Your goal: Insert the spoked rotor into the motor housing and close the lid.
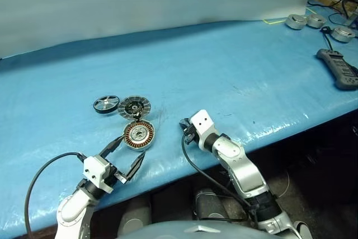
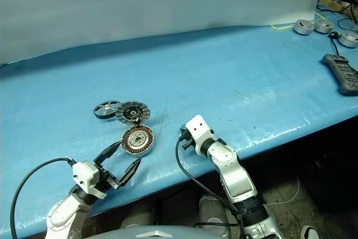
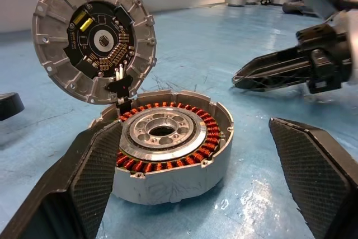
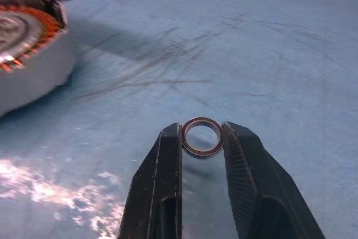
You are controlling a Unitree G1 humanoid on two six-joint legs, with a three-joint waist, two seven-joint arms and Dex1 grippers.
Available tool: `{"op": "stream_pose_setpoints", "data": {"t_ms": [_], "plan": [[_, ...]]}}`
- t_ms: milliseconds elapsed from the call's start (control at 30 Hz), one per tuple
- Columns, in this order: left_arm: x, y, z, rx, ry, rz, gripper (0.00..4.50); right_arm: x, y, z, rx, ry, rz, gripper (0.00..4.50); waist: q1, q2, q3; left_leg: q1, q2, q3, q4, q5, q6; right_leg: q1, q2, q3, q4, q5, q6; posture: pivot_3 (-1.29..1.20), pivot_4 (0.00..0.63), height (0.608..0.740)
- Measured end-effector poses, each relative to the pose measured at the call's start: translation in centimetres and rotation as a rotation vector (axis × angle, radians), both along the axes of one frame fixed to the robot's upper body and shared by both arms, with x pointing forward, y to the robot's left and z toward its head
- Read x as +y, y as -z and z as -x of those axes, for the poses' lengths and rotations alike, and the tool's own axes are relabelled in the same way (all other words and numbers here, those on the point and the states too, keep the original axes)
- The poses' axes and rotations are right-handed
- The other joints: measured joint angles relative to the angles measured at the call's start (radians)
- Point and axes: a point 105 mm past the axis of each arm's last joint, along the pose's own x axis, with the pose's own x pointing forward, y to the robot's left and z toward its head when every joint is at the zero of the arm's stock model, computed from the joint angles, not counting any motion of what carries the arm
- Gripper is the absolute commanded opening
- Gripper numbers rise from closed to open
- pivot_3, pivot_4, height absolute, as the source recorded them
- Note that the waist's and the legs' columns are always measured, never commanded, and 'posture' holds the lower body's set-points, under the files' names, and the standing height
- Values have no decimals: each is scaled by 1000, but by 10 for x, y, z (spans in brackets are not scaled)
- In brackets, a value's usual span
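Closest to the edge of the blue tabletop (image 1: 235, 71), the left gripper (image 1: 124, 157) stands spread wide, its fingers flanking the near side of the motor housing (image 1: 139, 135). Beside it, the right gripper (image 4: 202, 138) pinches a small metal ring (image 4: 202, 136). Behind the housing the lid (image 1: 134, 107) tilts up, hinged open. Farther left lies the spoked rotor (image 1: 106, 104).
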Motion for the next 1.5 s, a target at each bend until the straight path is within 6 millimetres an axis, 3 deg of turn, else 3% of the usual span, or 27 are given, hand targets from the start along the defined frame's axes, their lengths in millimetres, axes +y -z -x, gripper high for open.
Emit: {"op": "stream_pose_setpoints", "data": {"t_ms": [100, 333, 533, 933, 1500], "plan": [[2, 7, 1, 21, -10, -3, 4500, 20, -19, 6, -35, -100, -5, 711, 1, -1, 1, -1, 0, 0, 0, 0, -1, -1, 0, -1, 0, 0, 0, 0, 150, 740], [12, 13, -1, 35, -62, -9, 4500, 61, -43, 4, -65, -211, -16, 711, 5, -4, 1, -11, -1, -1, 0, -2, -4, -9, 0, -2, -2, 0, -1, 0, 150, 740], [14, 13, -1, 33, -76, -10, 4500, 92, -38, 6, -13, -278, -2, 711, 5, -4, 1, -14, -1, -1, 0, -2, -4, -12, 0, -2, -1, 1, 0, 0, 150, 740], [14, 13, 2, 29, -69, -17, 4500, 110, -23, 31, 63, -381, 1, 711, 4, -4, 1, -14, -1, -1, 1, -2, -4, -12, 0, -1, 0, 1, 0, 0, 150, 740], [12, 13, 1, 29, -63, -14, 4500, 107, -11, 25, 87, -350, 22, 711, 4, -4, 1, -13, -1, -1, 2, -2, -4, -11, 1, -1, 0, 1, 0, 0, 150, 740]]}}
